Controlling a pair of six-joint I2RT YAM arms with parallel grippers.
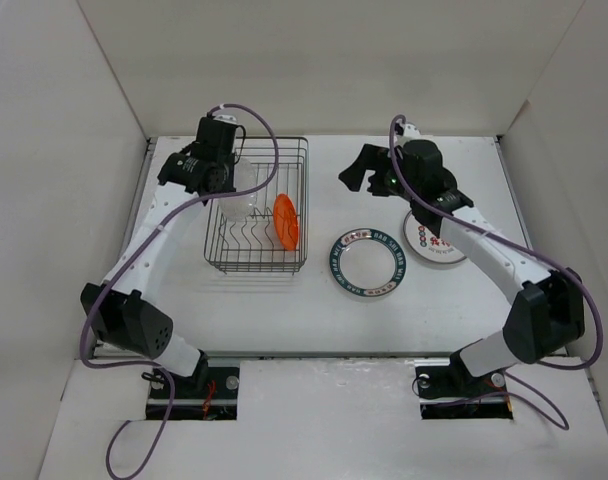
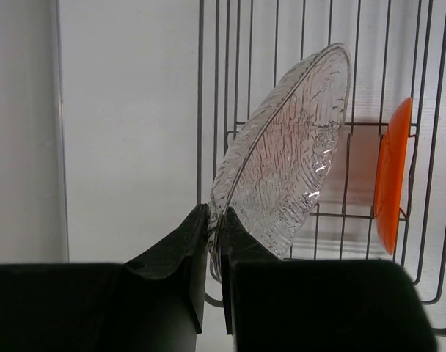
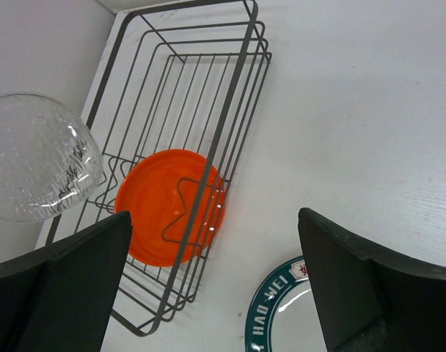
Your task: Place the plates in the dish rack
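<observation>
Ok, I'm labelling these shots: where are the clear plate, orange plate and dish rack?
clear plate (image 2: 282, 154), left wrist view, middle of its face.
orange plate (image 3: 146, 202), right wrist view, middle of its face.
dish rack (image 1: 254, 270), top view, near rim wire.

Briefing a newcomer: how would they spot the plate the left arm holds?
Find the dark wire dish rack, left of centre. There, the left pincer grips a small plate by the rim. Unlike the orange plate racked alongside, it is clear, textured glass.

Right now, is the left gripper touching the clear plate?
Touching. The left wrist view shows the left gripper pinching the clear plate at its lower rim, no gap visible.
</observation>
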